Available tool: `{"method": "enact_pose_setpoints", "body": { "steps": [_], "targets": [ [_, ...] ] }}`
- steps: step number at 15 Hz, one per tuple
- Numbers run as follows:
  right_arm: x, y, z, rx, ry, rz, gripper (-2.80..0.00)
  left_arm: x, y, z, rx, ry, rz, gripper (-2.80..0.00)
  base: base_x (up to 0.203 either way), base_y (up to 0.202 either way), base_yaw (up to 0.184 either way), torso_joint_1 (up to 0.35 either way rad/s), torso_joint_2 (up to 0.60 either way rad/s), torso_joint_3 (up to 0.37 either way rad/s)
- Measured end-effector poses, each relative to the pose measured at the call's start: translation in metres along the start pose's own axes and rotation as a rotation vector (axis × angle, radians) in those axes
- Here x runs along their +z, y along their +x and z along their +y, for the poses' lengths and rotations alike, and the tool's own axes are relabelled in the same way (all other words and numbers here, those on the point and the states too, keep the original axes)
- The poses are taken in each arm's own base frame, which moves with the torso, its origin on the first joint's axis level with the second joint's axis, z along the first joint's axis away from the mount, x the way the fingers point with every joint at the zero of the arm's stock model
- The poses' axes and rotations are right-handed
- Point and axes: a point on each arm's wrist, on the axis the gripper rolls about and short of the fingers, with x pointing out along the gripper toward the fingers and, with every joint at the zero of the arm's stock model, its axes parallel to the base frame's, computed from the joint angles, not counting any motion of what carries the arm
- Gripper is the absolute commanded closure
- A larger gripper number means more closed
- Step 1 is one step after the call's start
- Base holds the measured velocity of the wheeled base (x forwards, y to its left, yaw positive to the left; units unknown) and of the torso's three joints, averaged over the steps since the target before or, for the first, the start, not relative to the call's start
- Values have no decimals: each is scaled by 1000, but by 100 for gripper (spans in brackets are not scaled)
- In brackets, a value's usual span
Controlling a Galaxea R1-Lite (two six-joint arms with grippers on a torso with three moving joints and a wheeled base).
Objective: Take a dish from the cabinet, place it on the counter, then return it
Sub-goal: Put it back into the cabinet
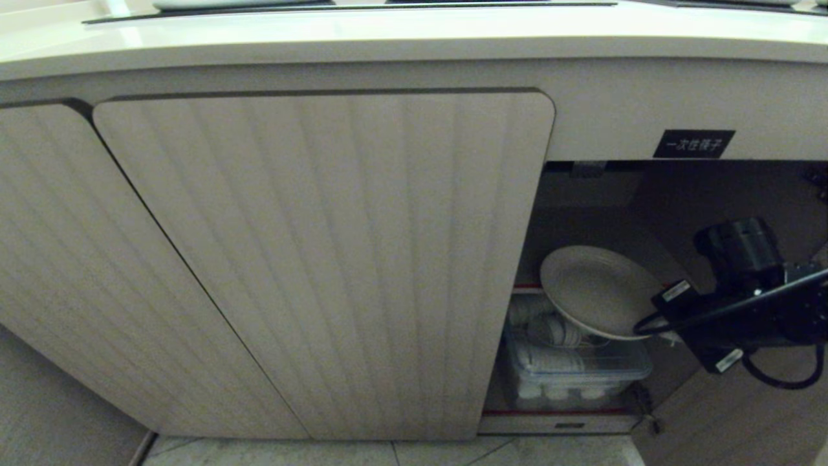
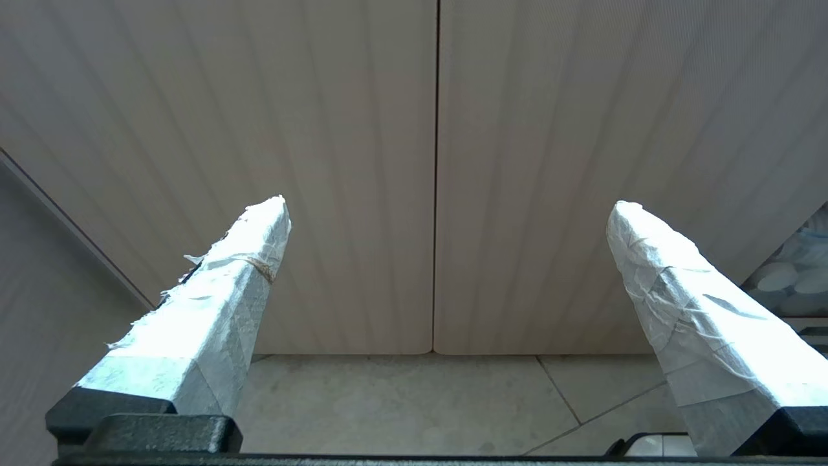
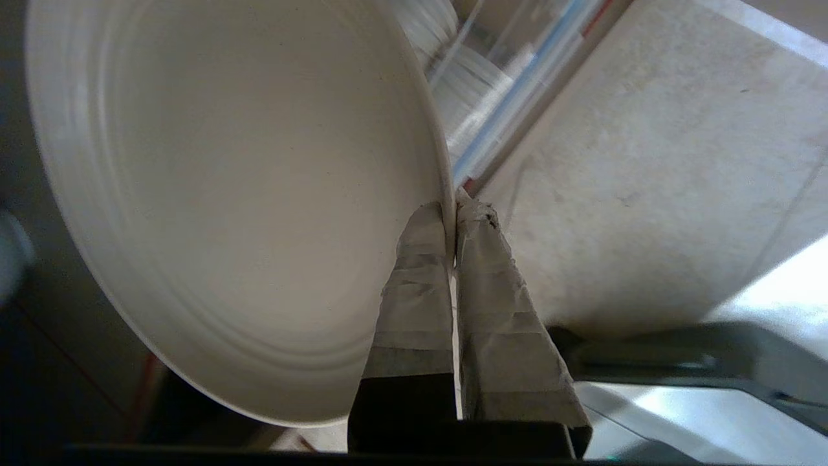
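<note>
Closed ribbed door (image 1: 336, 259) left of cabinet opening (image 1: 647, 207)

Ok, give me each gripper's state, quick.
Left gripper: open, empty.
Right gripper: closed on the dish rim.

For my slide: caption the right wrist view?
Right gripper fingers pinch the tilted dish rim.

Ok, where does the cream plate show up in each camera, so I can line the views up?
Head view: the plate is at lower right, tilted in the open cabinet mouth, above a clear storage box.
Left wrist view: the plate is not in it; mostly closed ribbed doors and floor.
Right wrist view: the plate fills the left half, its rim pinched by the right end effector.
Shared landmark: the clear storage box, seen beside the plate in the head and right wrist views.
</note>
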Motion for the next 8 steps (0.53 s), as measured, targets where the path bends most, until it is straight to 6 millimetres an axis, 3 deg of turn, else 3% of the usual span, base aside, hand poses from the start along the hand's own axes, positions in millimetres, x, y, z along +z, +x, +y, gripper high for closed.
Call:
{"method": "enact_pose_setpoints", "body": {
  "steps": [8],
  "targets": [
    [4, 11, 12, 69, 15, -36, 0, 0, 0, 0, -1, 0, 0, -280, 0, 0, 0, 0, 0, 0]
  ]
}}
